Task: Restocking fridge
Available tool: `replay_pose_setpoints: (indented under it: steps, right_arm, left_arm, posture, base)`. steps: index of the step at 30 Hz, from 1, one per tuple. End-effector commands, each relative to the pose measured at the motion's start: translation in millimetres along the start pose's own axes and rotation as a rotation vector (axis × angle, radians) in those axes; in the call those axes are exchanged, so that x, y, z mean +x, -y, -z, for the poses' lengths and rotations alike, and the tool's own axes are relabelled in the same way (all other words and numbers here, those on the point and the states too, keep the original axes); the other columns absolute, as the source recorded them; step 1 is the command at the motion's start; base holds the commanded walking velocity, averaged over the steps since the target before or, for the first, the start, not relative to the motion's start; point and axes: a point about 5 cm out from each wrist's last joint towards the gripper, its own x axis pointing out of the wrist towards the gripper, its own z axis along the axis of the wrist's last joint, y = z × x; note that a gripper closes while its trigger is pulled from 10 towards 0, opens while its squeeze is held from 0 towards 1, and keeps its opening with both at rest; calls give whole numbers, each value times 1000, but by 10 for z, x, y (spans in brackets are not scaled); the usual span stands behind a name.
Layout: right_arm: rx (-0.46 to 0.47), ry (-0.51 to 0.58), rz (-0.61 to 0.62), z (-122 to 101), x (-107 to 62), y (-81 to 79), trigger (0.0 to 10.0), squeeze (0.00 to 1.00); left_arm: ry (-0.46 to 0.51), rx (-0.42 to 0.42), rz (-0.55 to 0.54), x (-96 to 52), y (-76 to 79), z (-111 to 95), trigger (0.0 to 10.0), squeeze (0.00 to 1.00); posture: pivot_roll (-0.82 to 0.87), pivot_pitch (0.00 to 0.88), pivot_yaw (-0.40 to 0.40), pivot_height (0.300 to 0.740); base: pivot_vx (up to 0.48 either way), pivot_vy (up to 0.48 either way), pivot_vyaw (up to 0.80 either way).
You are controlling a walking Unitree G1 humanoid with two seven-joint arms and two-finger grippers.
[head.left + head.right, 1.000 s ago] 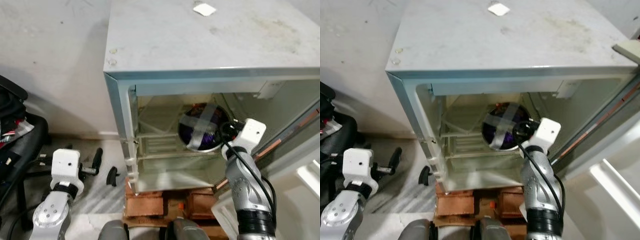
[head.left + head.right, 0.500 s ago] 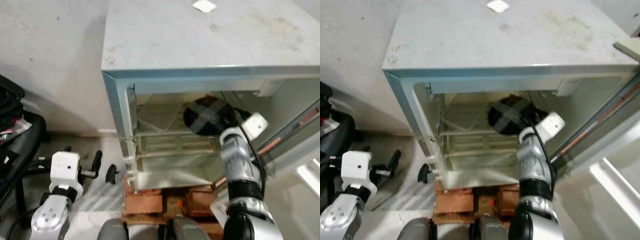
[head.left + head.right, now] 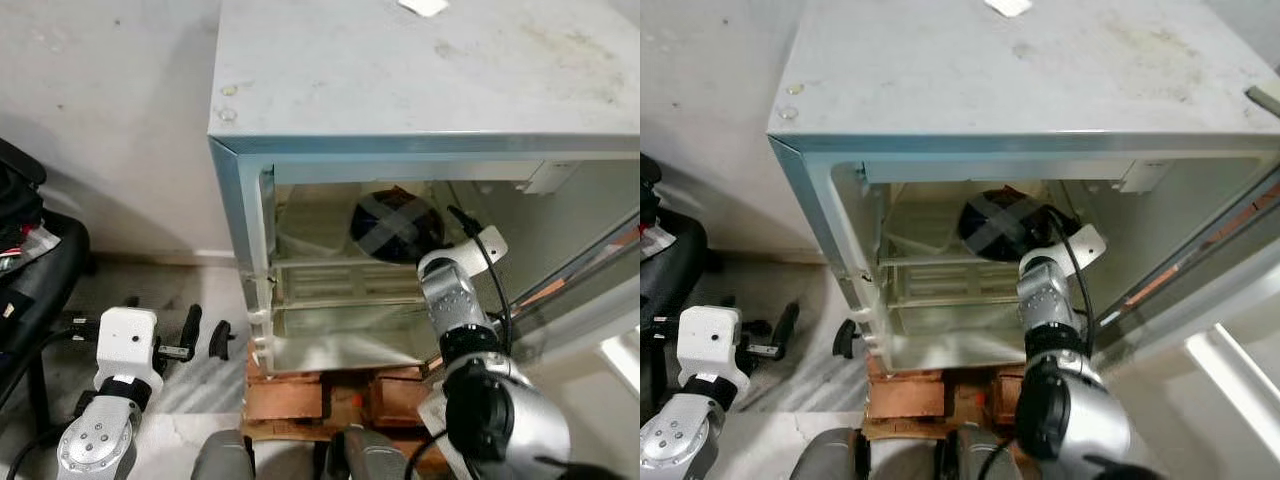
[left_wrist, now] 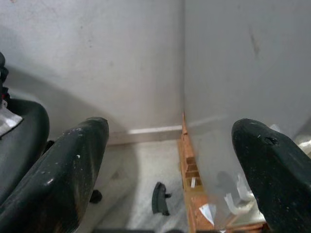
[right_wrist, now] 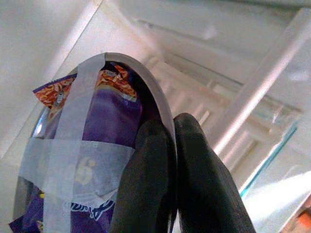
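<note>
Pale wall behind, grey marble floor [image 3: 190, 385] below. Small fridge [image 3: 420, 80] standing open on bricks [image 3: 290, 400], white scrap [image 3: 424, 6] lying on its dusty top. Door [image 3: 600, 300] swung out on the right. Black chair [image 3: 35, 270] at far left. Dark clip [image 3: 219, 340] lying on the floor just beside the fridge's left corner.

Eye views: right arm [image 3: 455, 300] reaching into the upper compartment, above the wire shelf [image 3: 345, 285]. Round bowl [image 3: 396, 224] held on edge at the arm's end, grey tape crossed over its mouth, inside the fridge and off the shelf. Left gripper [image 3: 190, 330] held low over the floor left of the fridge, well apart from it.

Left wrist view: two black fingers [image 4: 63, 179] spread wide apart, nothing between them. Beyond them the fridge's side wall, the bricks and the clip.

Right wrist view: right gripper [image 5: 172, 170] clamped on the bowl's [image 5: 73, 160] grey rim, fingers pressed together with the rim pinched between. Purple snack packets [image 5: 104, 124] showing under the tape [image 5: 73, 150]. White shelf rails behind.
</note>
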Motion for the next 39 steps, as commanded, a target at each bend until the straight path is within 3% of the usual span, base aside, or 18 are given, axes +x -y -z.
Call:
replay_pose_setpoints:
  steps: [1,8,9,14,21,29,32,34,39]
  right_arm:
    - [60,33,-3,-114,32,-57,10000,0]
    - [199,43,-1,-195,67,-84,10000,0]
    - [286,29,-32,-180,70,-124,10000,1000]
    - [279,9,-57,-120,62,-177,10000,1000]
    - [158,0,-75,-79,64,-81,10000,1000]
    - [74,1,-302,-113,34,-285,10000,1000]
    - [57,-2,-330,-111,27,-299,10000,1000]
    - [43,-17,-386,-100,8,-268,10000,1000]
    - [-17,-44,-391,-52,-25,-83,10000,1000]
  left_arm:
    - [-16,17,-19,-56,-36,4,10000,0]
    - [-25,20,-18,-67,-23,5,10000,0]
    - [-28,21,-17,-63,-20,8,10000,0]
    - [-32,23,-17,-51,-15,11,10000,0]
    - [-35,15,-22,-10,14,27,10000,0]
    - [-23,15,-28,47,16,21,10000,0]
    - [-22,14,-29,53,15,21,10000,0]
    - [-17,17,-30,71,13,20,10000,0]
    - [-11,19,-33,117,8,16,10000,0]
  posture:
    - [222,191,-86,740]
    - [225,196,-86,740]
    - [225,197,-84,740]
    - [220,192,-89,740]
    - [203,185,-96,740]
    - [191,165,-97,740]
    - [188,160,-99,740]
    - [183,152,-102,740]
    - [167,139,-96,740]
  base:
    - [0,0,0]
    - [0,0,0]
    - [0,0,0]
    - [0,0,0]
    - [0,0,0]
    - [0,0,0]
    - [0,0,0]
    - [0,0,0]
    - [0,0,0]
